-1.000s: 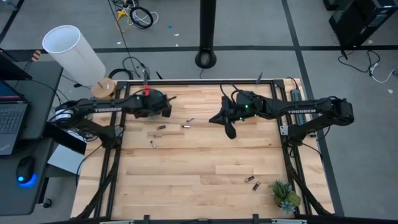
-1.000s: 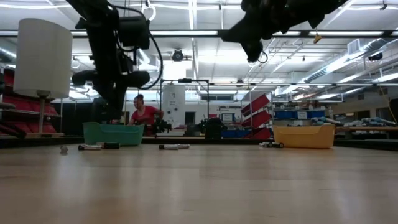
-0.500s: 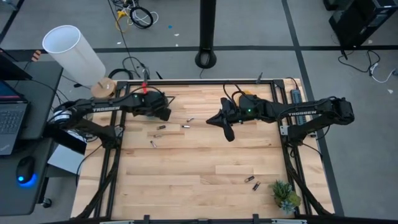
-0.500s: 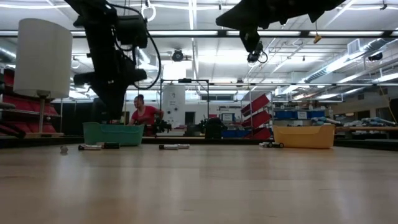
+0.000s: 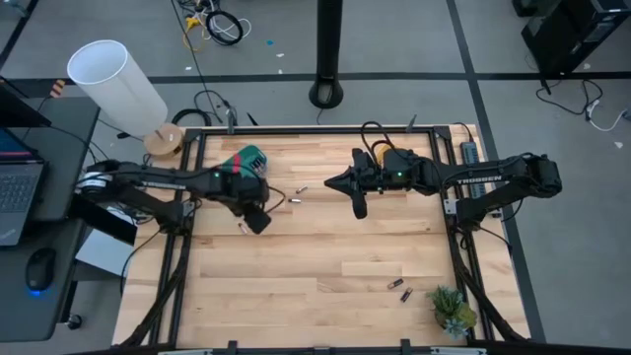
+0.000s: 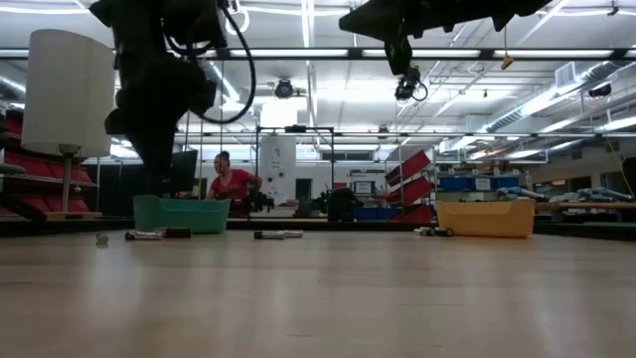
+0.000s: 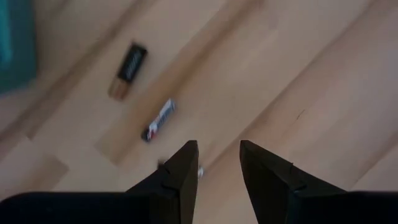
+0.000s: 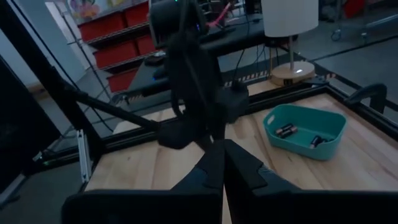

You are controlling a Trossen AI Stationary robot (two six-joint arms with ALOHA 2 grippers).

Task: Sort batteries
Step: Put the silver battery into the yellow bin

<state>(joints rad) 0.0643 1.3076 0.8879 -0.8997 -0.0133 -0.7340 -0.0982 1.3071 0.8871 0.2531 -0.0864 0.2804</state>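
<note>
Two arms work over the wooden desk (image 5: 315, 266), and the teal bin (image 5: 250, 159) near its far left corner serves as landmark. The left pincer (image 5: 258, 219) hovers just in front of that bin with its fingers parted and nothing between them; its wrist view shows two batteries (image 7: 144, 93) on the wood ahead of its fingertips (image 7: 186, 163). More batteries (image 5: 295, 194) lie a little to the right of the bin, and another pair (image 5: 399, 289) sits far from it, near the front right corner beside a small green plant (image 5: 452, 310). At least two batteries (image 8: 298, 135) rest inside the bin. The right pincer (image 5: 360, 208) hangs clenched and empty, well to the right of the bin, above bare wood. The broad middle and front of the desk lie open, bounded by a black frame. "TROSSEN" reads in white along each arm. A white lamp (image 5: 118, 84) stands beyond the bin, off the desk's corner.
</note>
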